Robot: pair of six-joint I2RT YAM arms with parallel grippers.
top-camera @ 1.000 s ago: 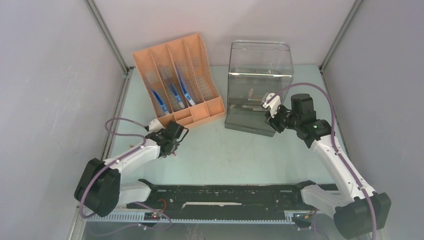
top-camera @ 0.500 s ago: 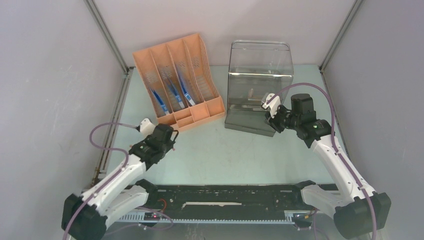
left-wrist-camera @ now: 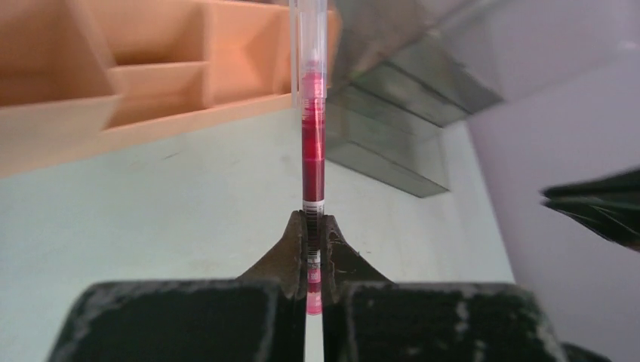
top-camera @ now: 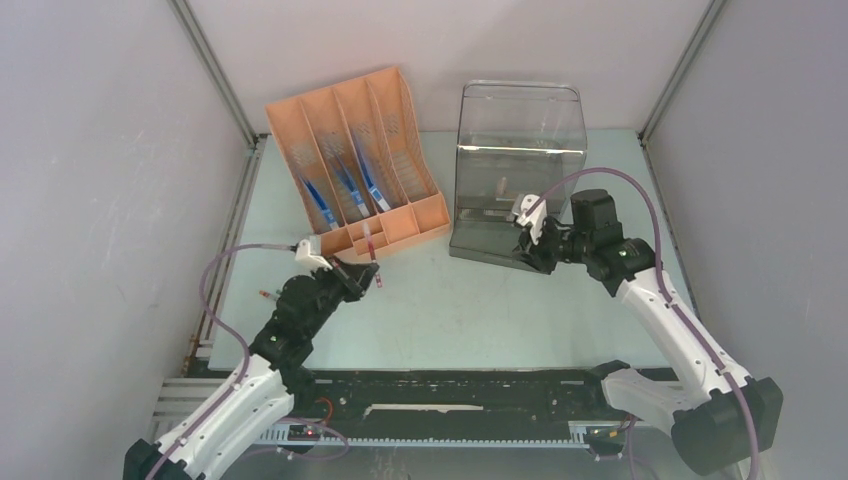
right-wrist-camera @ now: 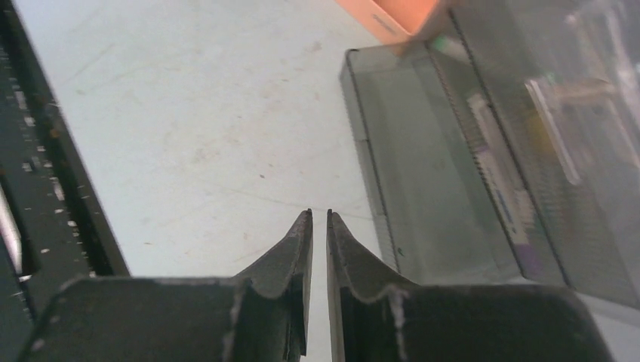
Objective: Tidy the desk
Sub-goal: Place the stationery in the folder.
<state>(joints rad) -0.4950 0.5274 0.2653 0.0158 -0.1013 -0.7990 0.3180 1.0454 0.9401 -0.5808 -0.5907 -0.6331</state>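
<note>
Left hand (top-camera: 358,274) is clamped on a red pen (top-camera: 372,258), gripping close to one end. In the left wrist view the fingers (left-wrist-camera: 290,253) pinch the barcoded part of the barrel and most of the pen (left-wrist-camera: 313,151) runs straight out ahead of them.

Relation that matters: the orange organiser (top-camera: 350,160) lies directly beyond the pen's free end. Its low front compartments (top-camera: 375,235) face the hand, so the pen's long axis points from the hand toward them. From the wrist the barrel lines up just off the organiser's (left-wrist-camera: 113,75) right front corner, toward the gap between it and the smoky clear box (top-camera: 515,150). We cannot tell from above whether the free end is already over a compartment or short of it.

The bench (top-camera: 460,310) carries both containers. The organiser sits at its far left and the clear box just right of the organiser. Three blue pens (top-camera: 350,190) lie in the organiser's tall slots.

The left arm is plainly the nearer one to the organiser. The right hand (top-camera: 527,232) hovers at the front lip of the clear box, well right of the organiser. Its fingers (right-wrist-camera: 302,241) are drawn nearly together with only a sliver of gap and nothing between them.

Our judgement: the coming move is a short carry to the right, toward the right hand. The risk is the long free end catching the organiser's front wall.
</note>
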